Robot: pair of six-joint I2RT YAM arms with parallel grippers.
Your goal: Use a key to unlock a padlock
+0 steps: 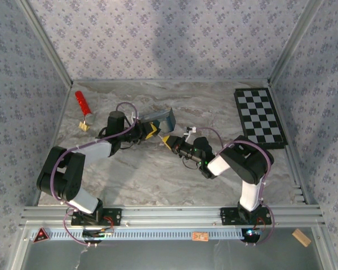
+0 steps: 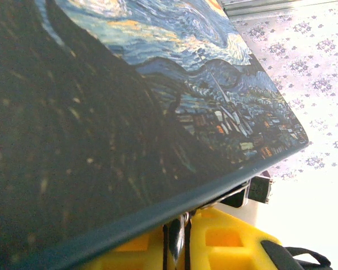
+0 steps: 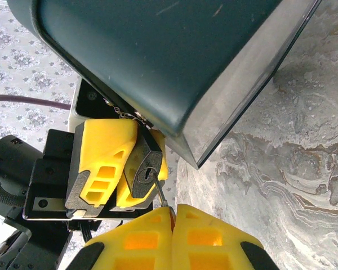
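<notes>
1. Holding the padlock, the left fingers are clamped on its two sides, just beside the blue tin.
2. The padlock's keyhole faces the right fingers.
3. The key is thin and points up and a bit left, at that hole. Its tip is right at the hole, but I cannot tell if it is in.
4. The right fingers are pressed together on the key's end, just below the padlock.
5. I think the right arm must push the key along its long line, then turn it.
</notes>
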